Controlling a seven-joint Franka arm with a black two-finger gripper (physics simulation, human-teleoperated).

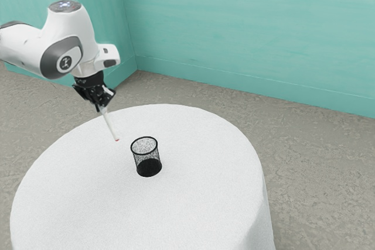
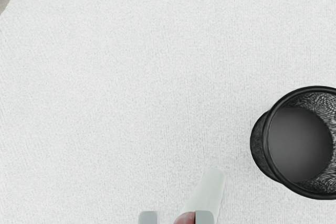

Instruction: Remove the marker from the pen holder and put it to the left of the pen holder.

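In the exterior view my gripper (image 1: 101, 108) is above the table's far edge, on the exterior view's left of the pen holder, and is shut on the marker (image 1: 109, 124). The pale marker slants down from it, with a reddish tip at its lower end, clear of the pen holder. The black mesh pen holder (image 1: 149, 166) stands upright with nothing inside. In the wrist view, my gripper (image 2: 176, 217) shows its fingertips near the pale marker (image 2: 206, 195) and a reddish part, with the pen holder (image 2: 299, 142) off to one side.
The round table (image 1: 193, 206) is covered by a white cloth, its bare surface stretching around the pen holder on all sides. Beyond its rounded edge lies the grey floor (image 1: 319, 162), with a teal wall (image 1: 246, 21) behind.
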